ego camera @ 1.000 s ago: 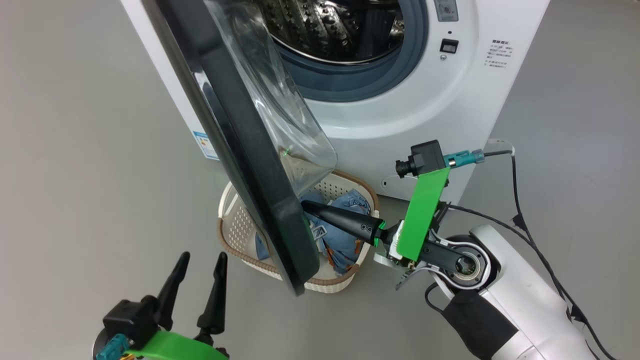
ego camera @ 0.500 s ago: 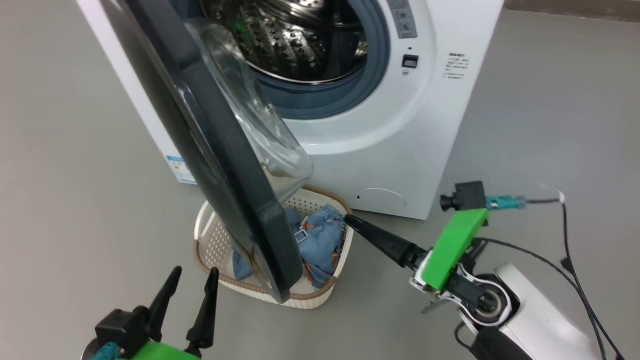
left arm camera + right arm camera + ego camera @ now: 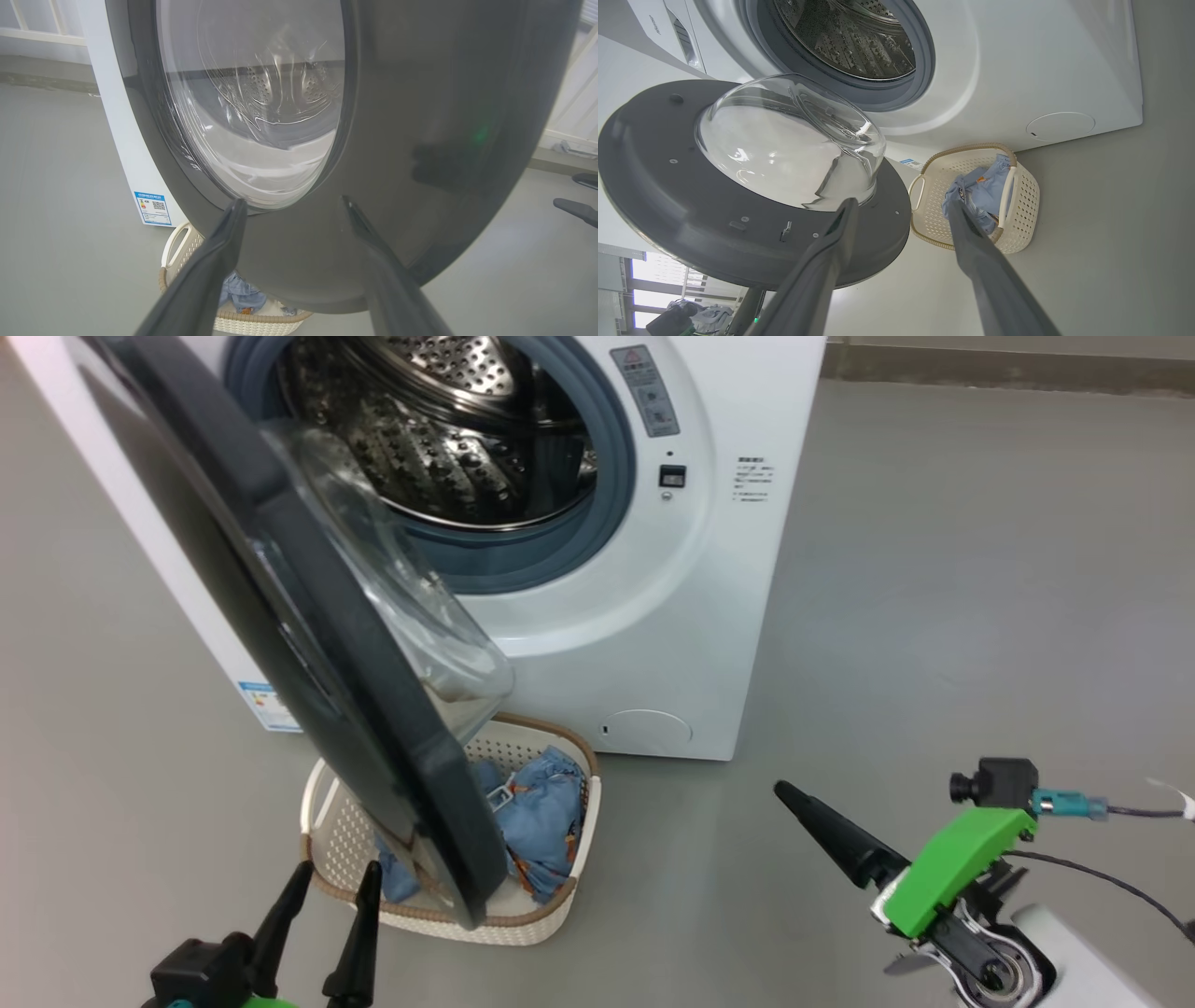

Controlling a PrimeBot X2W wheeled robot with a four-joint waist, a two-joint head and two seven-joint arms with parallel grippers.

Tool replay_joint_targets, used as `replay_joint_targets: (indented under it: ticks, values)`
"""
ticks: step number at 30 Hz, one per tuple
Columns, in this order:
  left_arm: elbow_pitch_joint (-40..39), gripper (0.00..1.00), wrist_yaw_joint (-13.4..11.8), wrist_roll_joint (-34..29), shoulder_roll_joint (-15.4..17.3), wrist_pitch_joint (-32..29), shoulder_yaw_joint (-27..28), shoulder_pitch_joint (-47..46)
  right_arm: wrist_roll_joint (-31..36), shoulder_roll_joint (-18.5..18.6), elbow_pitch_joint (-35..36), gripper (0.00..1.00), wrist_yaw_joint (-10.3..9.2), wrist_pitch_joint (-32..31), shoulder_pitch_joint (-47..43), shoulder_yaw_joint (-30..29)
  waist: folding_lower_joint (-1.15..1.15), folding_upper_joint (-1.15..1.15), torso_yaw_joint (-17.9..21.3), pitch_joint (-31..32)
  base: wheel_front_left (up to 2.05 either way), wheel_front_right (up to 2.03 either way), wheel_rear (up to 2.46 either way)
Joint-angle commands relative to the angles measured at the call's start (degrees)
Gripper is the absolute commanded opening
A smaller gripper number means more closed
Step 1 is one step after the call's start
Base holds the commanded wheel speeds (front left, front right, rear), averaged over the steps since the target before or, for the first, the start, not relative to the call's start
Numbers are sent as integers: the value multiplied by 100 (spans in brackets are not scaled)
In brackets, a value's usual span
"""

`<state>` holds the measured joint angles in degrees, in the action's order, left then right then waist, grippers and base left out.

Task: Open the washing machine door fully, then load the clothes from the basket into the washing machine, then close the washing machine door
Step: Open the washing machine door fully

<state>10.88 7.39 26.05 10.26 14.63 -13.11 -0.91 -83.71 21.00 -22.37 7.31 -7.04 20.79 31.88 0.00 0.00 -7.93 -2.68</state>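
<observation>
Head view: the washing machine (image 3: 653, 644) fills the upper middle of the frame, its steel drum (image 3: 439, 439) bare behind the grey gasket (image 3: 607, 476). The washing machine door (image 3: 392, 765) is swung out and slants from the upper left down to the lower centre, glass bowl (image 3: 401, 607) facing the drum. Its lower edge hangs over the basket (image 3: 338, 840), which stands on the grey floor (image 3: 934, 616) just in front of the machine. The clothes (image 3: 541, 803) lie in the basket, partly hidden by the door. My left gripper (image 3: 340, 868) is at the lower left, fingers spread and empty, just short of the basket's near rim. My right gripper (image 3: 786, 791) is at the lower right, well apart from the basket and pointing towards the machine over bare floor.

Left wrist view: my two fingers stand apart with nothing between them, aimed at the glossy outer face of the door, close to it. The basket and a little blue cloth peek out under the door's bottom edge. A blue label (image 3: 152, 207) sits low on the machine at the left.

Right wrist view: my fingers are parted and hold nothing. The door's inner face takes the left half of the frame. The basket is to the right of centre, clothes inside, below the round cover (image 3: 1059, 126).
</observation>
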Motion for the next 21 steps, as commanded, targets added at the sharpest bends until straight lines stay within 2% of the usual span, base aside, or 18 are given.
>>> replay_joint_targets:
  ticks: [1,11,18,21]
  values:
    - [-152,100,10,18,135,37,232,-78,98,68,115,100,18,99,-90,86,0,0,86,29,0,0,0]
    - [-154,100,10,40,170,37,378,43,663,712,-270,100,18,1166,-416,743,0,0,330,125,0,0,0]
    - [-162,100,10,39,151,37,442,119,998,987,-665,100,18,1999,-403,1084,0,0,397,154,0,0,0]
    - [-160,100,10,18,126,37,468,146,1376,1070,-858,100,18,2178,-364,1073,0,0,395,187,0,0,0]
